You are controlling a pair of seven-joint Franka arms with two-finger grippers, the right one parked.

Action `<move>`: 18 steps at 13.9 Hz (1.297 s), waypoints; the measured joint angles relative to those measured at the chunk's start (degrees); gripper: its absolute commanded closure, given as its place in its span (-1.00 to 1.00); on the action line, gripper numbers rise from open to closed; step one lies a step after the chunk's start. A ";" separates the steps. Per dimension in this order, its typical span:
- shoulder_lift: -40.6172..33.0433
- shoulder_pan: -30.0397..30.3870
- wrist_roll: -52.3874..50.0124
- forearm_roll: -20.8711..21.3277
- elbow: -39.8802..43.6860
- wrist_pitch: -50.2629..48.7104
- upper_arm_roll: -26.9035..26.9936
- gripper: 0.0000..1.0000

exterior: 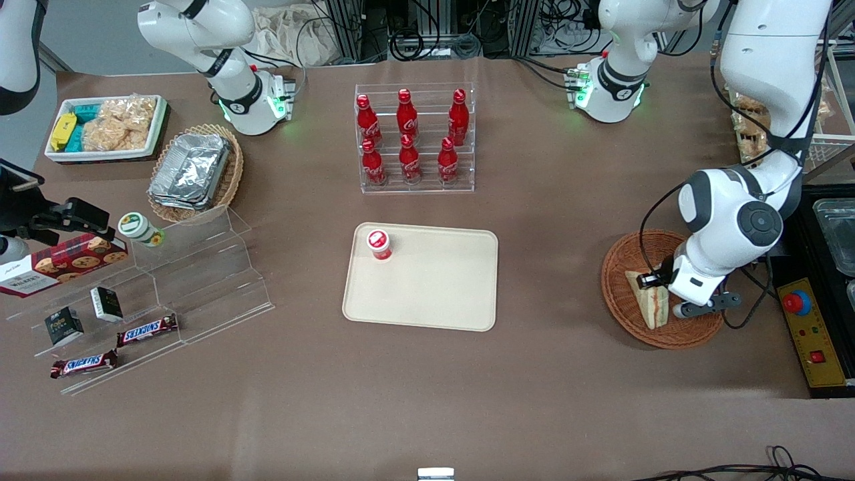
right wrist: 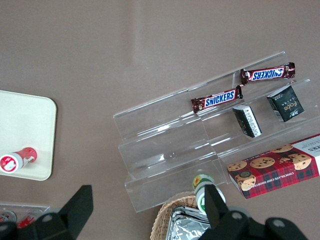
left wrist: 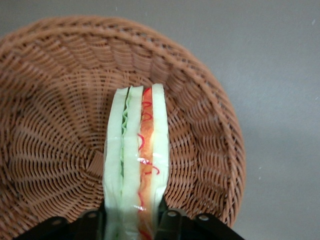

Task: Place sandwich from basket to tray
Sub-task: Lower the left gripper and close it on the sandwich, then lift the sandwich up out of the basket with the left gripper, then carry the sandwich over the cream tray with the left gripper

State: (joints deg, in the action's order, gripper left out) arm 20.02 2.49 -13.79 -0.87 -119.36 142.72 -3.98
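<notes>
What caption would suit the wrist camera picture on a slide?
The gripper closes its jaws on the sandwich, which is in the wicker basket.

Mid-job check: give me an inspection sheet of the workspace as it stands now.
Surface: brown table, no spills seen.
Job's things: sandwich in the basket, standing on edge; tray in mid-table, holding a small red-capped cup.
Clutter: rack of red bottles, acrylic shelf with Snickers bars and cookie box, foil containers, snack bin, all apart from the tray.
Gripper: gripper shut on the sandwich, over the basket.
Cables: black cable loops over the basket.
Surroundings: emergency-stop box beside the basket.
</notes>
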 measured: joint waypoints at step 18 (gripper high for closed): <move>-14.77 -0.84 -19.62 8.44 37.62 -58.10 -21.18 0.73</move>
State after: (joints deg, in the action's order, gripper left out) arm 5.25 1.65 -33.41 7.57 -81.74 84.62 -25.16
